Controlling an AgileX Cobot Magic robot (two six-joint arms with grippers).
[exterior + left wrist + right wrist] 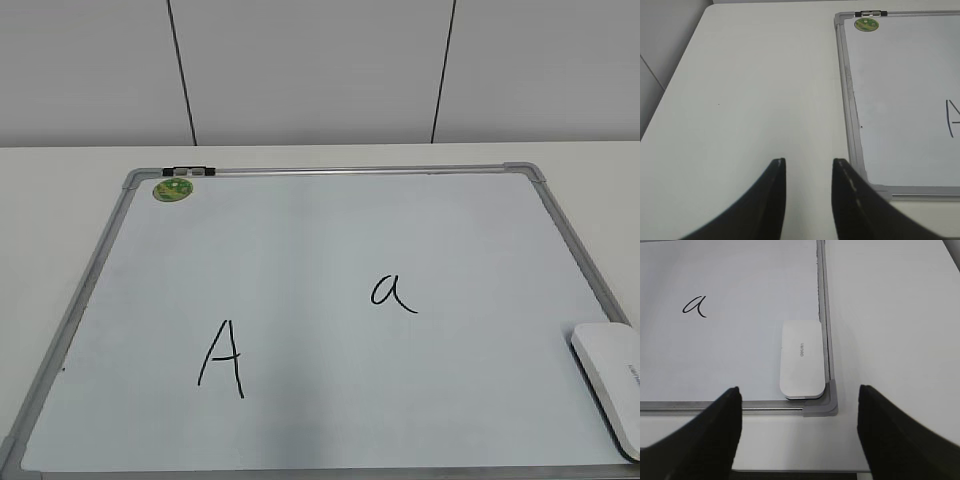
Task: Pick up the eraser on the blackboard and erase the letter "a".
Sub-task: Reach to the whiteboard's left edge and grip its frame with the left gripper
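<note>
The blackboard (300,220) is a white dry-erase board with a silver-grey frame, lying flat on the table. The letter "a" (392,292) is written right of centre; it also shows in the right wrist view (694,306). The white eraser (612,380) lies at the board's near right corner, also in the right wrist view (801,359). My right gripper (799,395) is wide open and empty, just in front of the eraser, over the frame corner. My left gripper (809,162) is open and empty over bare table left of the board (900,100). Neither gripper shows in the exterior view.
A larger capital "A" (222,358) is written left of centre. A round green sticker (172,188) and a small black clip (190,171) sit at the board's far left corner. The white table (750,90) extends left and behind, and a panelled wall stands behind it.
</note>
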